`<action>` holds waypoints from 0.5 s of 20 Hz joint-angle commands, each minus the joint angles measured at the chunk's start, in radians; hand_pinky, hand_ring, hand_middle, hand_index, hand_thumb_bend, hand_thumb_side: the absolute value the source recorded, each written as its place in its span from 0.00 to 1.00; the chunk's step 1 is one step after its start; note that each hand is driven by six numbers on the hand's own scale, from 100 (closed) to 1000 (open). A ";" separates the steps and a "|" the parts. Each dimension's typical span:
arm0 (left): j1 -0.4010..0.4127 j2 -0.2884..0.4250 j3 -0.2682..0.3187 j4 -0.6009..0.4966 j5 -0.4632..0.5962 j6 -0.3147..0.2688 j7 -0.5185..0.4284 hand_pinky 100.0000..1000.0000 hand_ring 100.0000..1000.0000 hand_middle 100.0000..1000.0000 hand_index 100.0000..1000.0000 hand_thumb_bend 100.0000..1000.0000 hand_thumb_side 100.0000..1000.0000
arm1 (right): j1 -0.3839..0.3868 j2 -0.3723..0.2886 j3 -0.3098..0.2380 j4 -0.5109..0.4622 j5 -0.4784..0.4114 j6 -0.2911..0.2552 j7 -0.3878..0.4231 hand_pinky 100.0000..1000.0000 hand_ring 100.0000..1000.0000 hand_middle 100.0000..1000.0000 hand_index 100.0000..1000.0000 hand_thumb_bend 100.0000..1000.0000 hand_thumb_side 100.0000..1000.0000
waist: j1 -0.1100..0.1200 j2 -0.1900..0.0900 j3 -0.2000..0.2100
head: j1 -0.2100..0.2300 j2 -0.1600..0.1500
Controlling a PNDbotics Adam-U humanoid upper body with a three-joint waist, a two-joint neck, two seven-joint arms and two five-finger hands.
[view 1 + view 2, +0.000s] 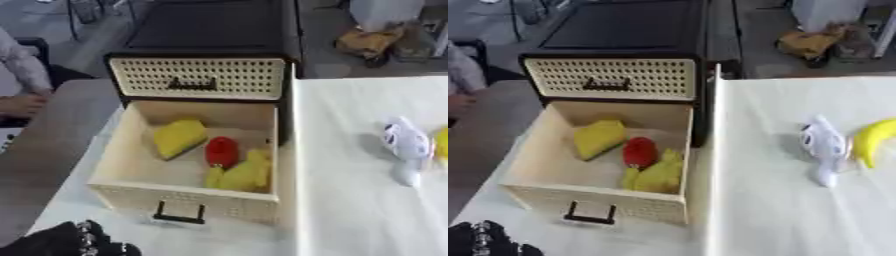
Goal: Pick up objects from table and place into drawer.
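Observation:
The pulled-out lower drawer (114, 155) of a small black cabinet (210, 30) stands open. Inside it lie a yellow wedge (179, 137), a red rounded piece (222, 151) and a yellow lumpy piece (245, 174). On the white tablecloth to the right lie a white toy (824, 145) and a yellow banana (872, 140), side by side. My left hand (66, 242) shows at the lower left corner, in front of the drawer, black and only partly in view. My right hand is not visible.
The cabinet's upper drawer (201, 77) is closed, with a black handle. The open drawer front has a black handle (179, 215). A grey surface (44, 150) lies left of the tablecloth. Clutter sits on the floor beyond the table's far edge.

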 commanded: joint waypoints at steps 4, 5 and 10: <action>-0.041 0.016 0.005 -0.013 -0.017 0.026 -0.028 0.00 0.15 0.67 0.97 0.00 0.60 | -0.011 -0.011 -0.015 -0.016 0.005 0.003 -0.004 0.69 0.82 0.56 0.67 0.17 1.00 | -0.005 -0.012 -0.001 | 0.012 -0.021; -0.048 0.015 0.004 -0.013 -0.018 0.029 -0.030 0.00 0.15 0.67 0.97 0.00 0.60 | -0.011 -0.010 -0.015 -0.016 0.005 0.004 -0.004 0.69 0.82 0.56 0.67 0.18 1.00 | -0.005 -0.011 -0.002 | 0.013 -0.023; -0.086 0.008 0.007 -0.013 -0.003 0.040 -0.047 0.00 0.15 0.68 1.00 0.00 0.61 | -0.010 -0.006 -0.015 -0.016 0.007 0.011 0.000 0.69 0.82 0.57 0.67 0.18 1.00 | -0.004 -0.010 -0.003 | 0.016 -0.025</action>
